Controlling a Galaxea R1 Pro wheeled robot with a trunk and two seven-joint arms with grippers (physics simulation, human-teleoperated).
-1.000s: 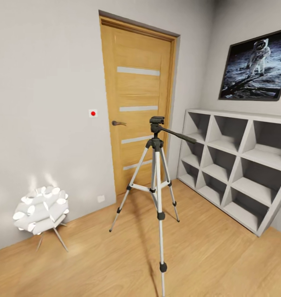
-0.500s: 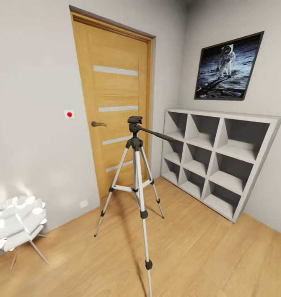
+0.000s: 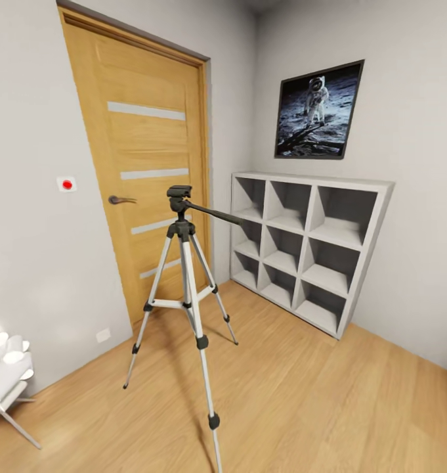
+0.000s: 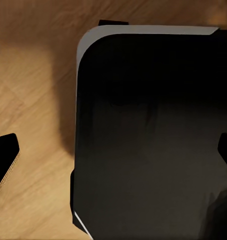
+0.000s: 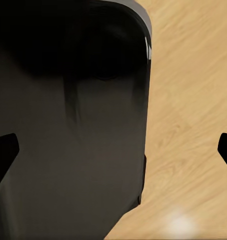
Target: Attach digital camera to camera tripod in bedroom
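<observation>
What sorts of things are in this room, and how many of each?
Camera tripod: 1
Wooden door: 1
White cubby shelf: 1
Framed astronaut picture: 1
White floor lamp, cut off at the picture's edge: 1
Wall switch with a red dot: 1
Total: 6

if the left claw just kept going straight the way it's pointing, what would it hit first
Most likely the large glossy black rounded body lying between its fingertips in the left wrist view, with the light wood floor beyond it. How near either lies is unclear.
</observation>
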